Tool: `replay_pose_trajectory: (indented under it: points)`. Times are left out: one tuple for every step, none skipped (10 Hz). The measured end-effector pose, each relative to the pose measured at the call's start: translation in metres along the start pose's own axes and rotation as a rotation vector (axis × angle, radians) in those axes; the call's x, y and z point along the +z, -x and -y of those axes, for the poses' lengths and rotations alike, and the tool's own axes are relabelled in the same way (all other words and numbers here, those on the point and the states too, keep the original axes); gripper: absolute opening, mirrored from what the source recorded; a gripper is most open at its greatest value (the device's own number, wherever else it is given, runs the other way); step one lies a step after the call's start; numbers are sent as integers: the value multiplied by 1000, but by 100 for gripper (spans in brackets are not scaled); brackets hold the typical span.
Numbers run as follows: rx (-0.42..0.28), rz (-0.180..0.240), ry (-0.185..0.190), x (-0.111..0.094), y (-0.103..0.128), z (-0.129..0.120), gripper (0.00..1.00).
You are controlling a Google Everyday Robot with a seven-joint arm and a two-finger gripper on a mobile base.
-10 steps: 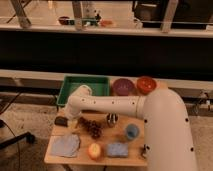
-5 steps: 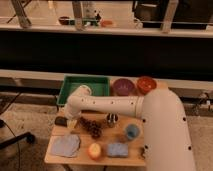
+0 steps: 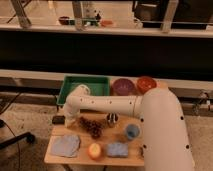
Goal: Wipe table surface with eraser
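Eraser [image 3: 58,120] dark block at far-left edge of desk [image 3: 82,139], hand [image 3: 67,116] low just beside it, contact unclear, grip state cannot be told, white arm [image 3: 107,104] lying across desk, grape cluster [image 3: 91,126] to the right, blue sponge [image 3: 117,149] near edge, green tray [image 3: 85,81] beyond.

Eraser [image 3: 58,120]: small, flat, dark oblong block, lying flat at the far left edge of the table [image 3: 76,130]. The table is a light tan rectangular wooden top. Gripper [image 3: 66,115] is low, right at the eraser's right end; contact not discernible.
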Motion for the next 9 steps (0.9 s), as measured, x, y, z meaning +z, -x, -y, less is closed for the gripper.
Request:
replay_pose_trajectory:
  points:
    - [0, -2, 3, 0, 0, 0, 57]
    - [0, -4, 10, 1, -1, 0, 57]
    - [-1, -5, 19, 2, 0, 1, 57]
    - [-3, -6, 26, 3, 0, 1, 55]
    - [-9, -8, 35, 4, 2, 2, 47]
    - [-17, -14, 47, 5, 4, 2, 39]
    - [-22, -18, 52, 5, 6, 3, 35]
    - [-26, -21, 55, 5, 7, 4, 28]
    - [-34, -27, 55, 2, 9, 5, 16]
